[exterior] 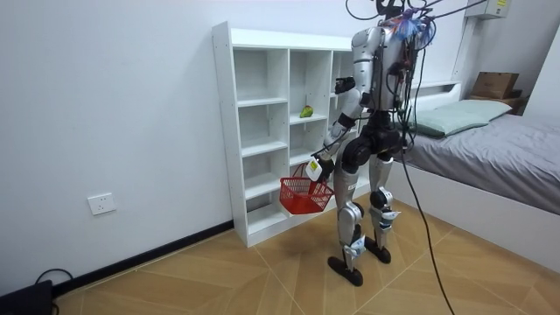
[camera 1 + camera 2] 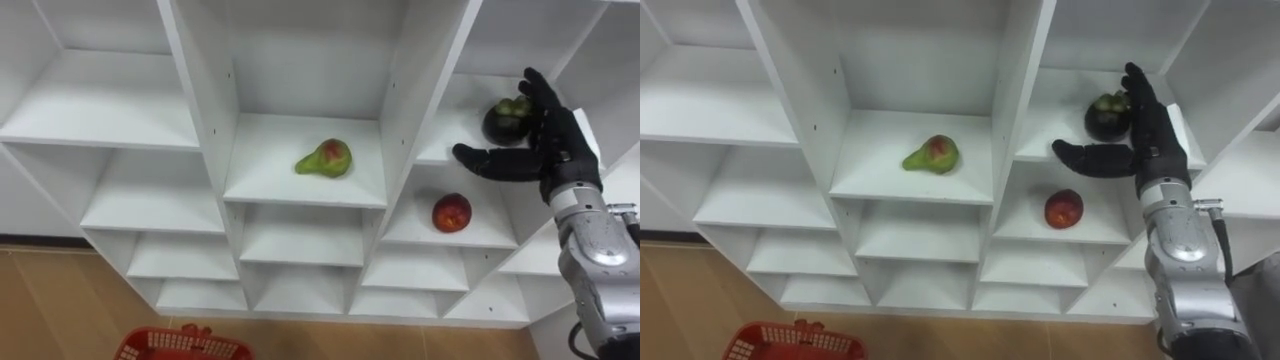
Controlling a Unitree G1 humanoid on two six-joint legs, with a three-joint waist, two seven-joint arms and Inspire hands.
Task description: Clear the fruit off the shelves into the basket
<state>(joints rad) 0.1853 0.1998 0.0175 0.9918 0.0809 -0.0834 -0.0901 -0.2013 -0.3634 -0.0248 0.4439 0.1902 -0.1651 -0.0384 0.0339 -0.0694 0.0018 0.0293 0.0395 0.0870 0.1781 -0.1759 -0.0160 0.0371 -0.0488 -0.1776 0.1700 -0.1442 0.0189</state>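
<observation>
A dark purple mangosteen (image 2: 505, 120) sits on an upper shelf in the right column of the white closet (image 2: 205, 110). My right hand (image 2: 540, 145) is open right beside it, fingers straight up along its right side and thumb stretched out below it. One shelf lower lies a red fruit (image 2: 451, 212). A green pear with a red blush (image 2: 325, 158) rests on the middle column's shelf. In the room view my left hand (image 1: 318, 166) hangs low, shut on the handle of a red basket (image 1: 302, 194). The basket's rim (image 2: 180, 345) shows at the bottom of the eye view.
I stand close in front of the closet on a wooden floor (image 1: 219, 280). Its other compartments hold nothing. White uprights (image 2: 425, 90) separate the columns. A bed (image 1: 490, 140) stands behind me at the room view's right.
</observation>
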